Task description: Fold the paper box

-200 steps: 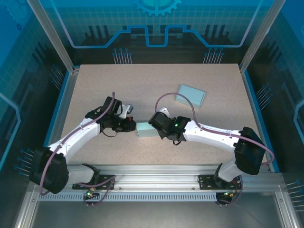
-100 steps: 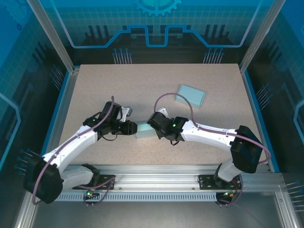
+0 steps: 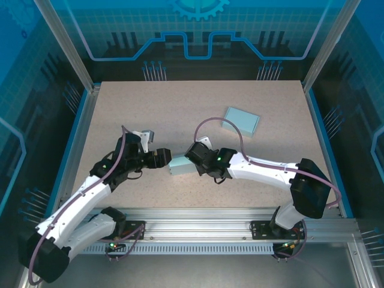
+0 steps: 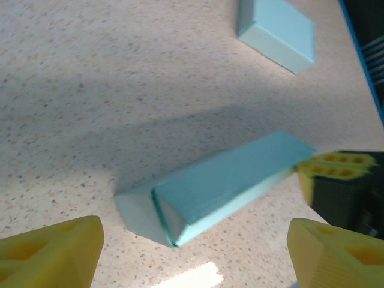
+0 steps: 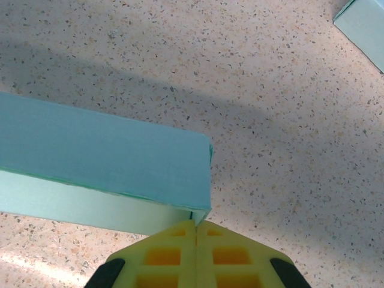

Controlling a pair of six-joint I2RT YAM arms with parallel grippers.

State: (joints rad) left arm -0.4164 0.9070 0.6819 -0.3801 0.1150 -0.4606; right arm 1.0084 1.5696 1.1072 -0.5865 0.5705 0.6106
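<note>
In your left wrist view, both fingers [image 4: 54,249] of the left gripper [image 4: 192,249] are cut by the bottom edge, so you see just their tips, wide apart. Far ahead of this gripper, the second box [image 4: 279,33] is blurred and cut by the top edge. The right gripper [image 4: 337,171], at the far end of the paper box [image 4: 222,183], runs out past the right edge. In your right wrist view, the paper box is cut by the left edge. The pads there meet at its corner, and you cannot tell if a thin edge is caught between them.
</note>
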